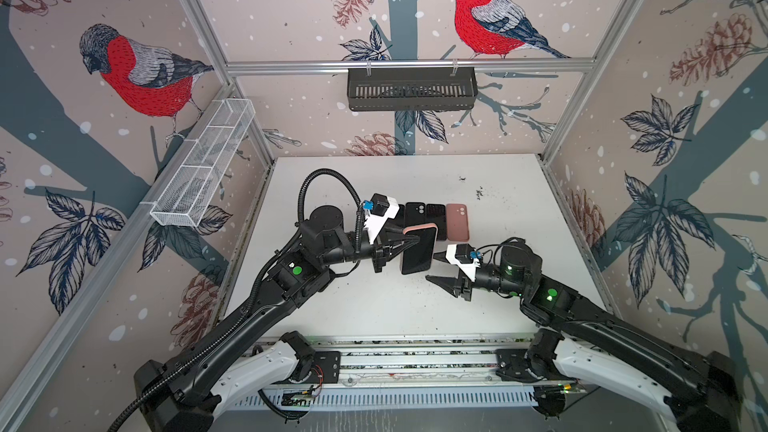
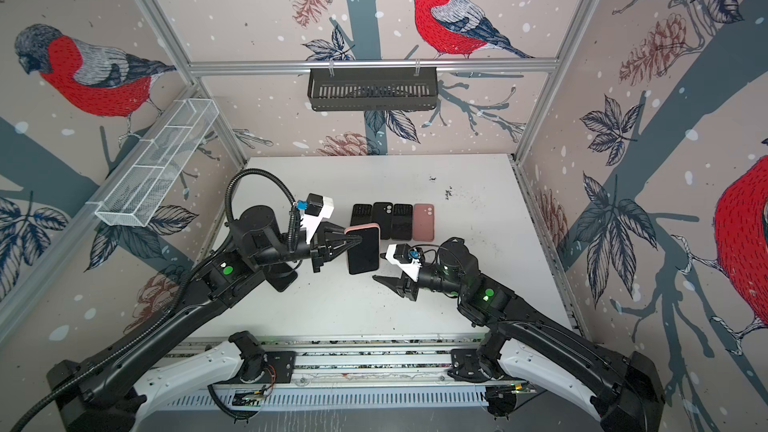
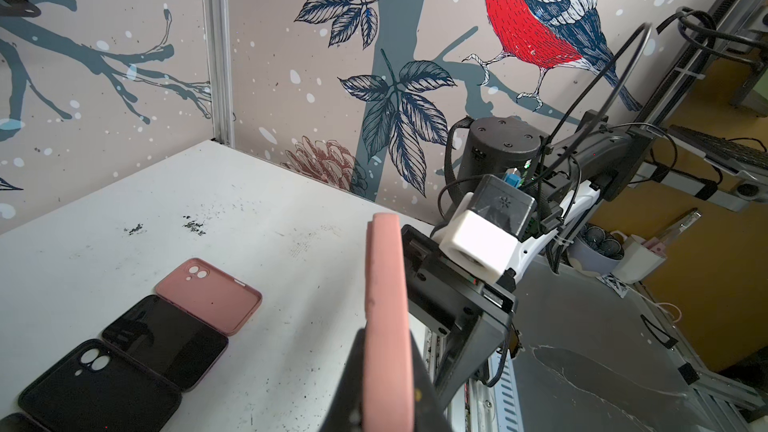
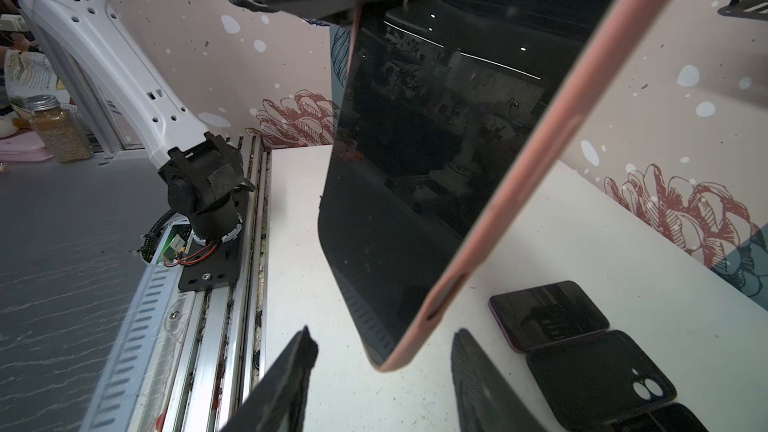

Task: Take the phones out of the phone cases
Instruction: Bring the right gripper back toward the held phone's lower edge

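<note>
Your left gripper is clamped tight on the dusty-pink soft phone case, pinching its far end. The black glass-fronted phone sits fully inside that case. The pair hangs clear of the white tabletop, over its middle, with the dark screen upright, facing the table's near side and turned a little toward your right arm. The left arm reaches in from the near-left base with its elbow bent and raised. Its wrist lies roughly level and points across to the right. In the left wrist view the case shows edge-on between the fingers.

Your right gripper stands with its jaws apart and nothing in them. That arm comes in from the near-right base, its forearm sloping down toward the table and its wrist pointing left at the free near end of the phone. In the right wrist view the two black fingers spread either side of the phone's lower corner, which sits just ahead of the gap. You cannot tell whether either finger touches it.

Beyond the held phone, a row of four items lies flat on the table, edge to edge:
- at the right end, an empty pink silicone case
- a bare black phone
- an empty black case with camera cut-outs
- at the left end, another dark phone
</note>
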`<action>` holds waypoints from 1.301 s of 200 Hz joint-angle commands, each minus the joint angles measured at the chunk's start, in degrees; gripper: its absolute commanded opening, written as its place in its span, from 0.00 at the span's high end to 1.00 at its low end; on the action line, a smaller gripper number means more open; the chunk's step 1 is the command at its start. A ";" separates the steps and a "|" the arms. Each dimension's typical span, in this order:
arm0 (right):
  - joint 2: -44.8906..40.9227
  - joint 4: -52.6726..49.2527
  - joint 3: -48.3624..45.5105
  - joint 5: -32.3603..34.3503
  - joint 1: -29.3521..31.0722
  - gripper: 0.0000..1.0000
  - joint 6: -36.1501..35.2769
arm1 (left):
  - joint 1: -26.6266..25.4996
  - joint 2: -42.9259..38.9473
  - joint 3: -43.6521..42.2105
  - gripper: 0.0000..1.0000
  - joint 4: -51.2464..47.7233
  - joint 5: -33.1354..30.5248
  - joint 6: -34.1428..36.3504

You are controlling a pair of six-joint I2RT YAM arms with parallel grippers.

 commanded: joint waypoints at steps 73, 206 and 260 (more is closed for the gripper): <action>-0.14 4.56 -0.86 -4.34 -1.24 0.56 1.19 | 0.12 -0.38 -0.52 1.00 4.98 1.60 -0.94; -1.76 13.02 -6.16 -7.18 -4.61 0.67 6.21 | 0.16 -2.31 -3.52 1.00 12.47 3.27 -5.54; -2.89 18.34 -8.30 -8.86 -5.95 0.71 9.06 | 0.12 -2.06 -4.96 1.00 17.00 4.38 -8.42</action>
